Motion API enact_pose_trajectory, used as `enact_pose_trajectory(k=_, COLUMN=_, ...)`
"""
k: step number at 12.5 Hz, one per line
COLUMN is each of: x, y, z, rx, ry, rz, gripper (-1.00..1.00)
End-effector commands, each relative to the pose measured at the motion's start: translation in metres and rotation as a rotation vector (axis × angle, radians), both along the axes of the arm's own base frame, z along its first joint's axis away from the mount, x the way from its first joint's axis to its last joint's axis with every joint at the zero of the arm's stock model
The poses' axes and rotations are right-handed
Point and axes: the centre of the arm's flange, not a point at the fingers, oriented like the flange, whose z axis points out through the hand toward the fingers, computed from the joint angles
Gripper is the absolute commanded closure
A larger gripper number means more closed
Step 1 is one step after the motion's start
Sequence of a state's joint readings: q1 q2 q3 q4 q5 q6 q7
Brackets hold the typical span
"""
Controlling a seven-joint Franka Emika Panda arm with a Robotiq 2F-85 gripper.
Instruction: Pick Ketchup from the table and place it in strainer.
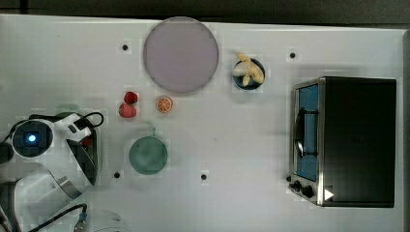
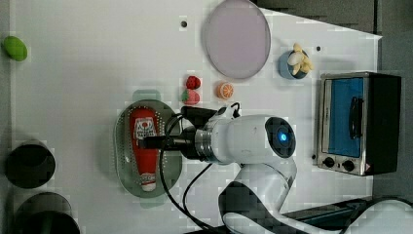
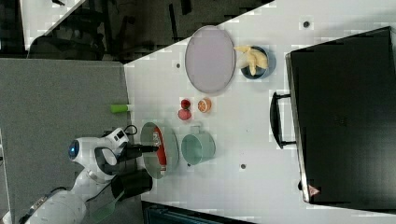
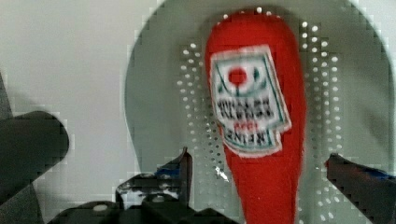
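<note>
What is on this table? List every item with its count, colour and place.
Ketchup: one, red, lying in the strainer.
Strainer: one, pale green, near the left view's left.
Cup: one, teal, beside the strainer.
Strawberries: two, red, between plate and cup.
Orange slice: one, orange, beside the strawberries.
Plate: one, lilac, at the table's far edge in the top view.
Bowl of bananas: one, blue with pale yellow fruit, beside the plate.
Toaster oven: one, black and silver, on the top view's right.
Gripper: one, fingers open either side of the Ketchup.

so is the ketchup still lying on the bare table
No, the left view shows the Ketchup lying inside the strainer, on its perforated centre.
</note>
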State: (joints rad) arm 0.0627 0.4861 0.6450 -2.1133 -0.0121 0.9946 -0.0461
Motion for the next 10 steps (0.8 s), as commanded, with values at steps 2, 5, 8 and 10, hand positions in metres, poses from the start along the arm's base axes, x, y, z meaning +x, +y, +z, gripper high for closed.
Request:
enact_pose_trajectory(k=2, x=0.020, y=0.001, z=0.071, rx=0.023, ry=-0.096, rz=-0.172, gripper=-1.00)
enact_pose_trajectory(k=5, x=0.038, y=-0.040, z=0.128, rx=-0.068, ry=-0.121, rz=-0.231, gripper=-1.00)
enact_pose_trajectory(k=8, x=0.069, y=-0.106, z=0.193, rx=-0.146, ry=-0.142, rz=-0.346, gripper=-1.00)
enact_pose_trajectory(k=10, x=0.092, y=-0.165, z=0.234, rx=-0.186, ry=-0.123, rz=-0.448, gripper=-1.00)
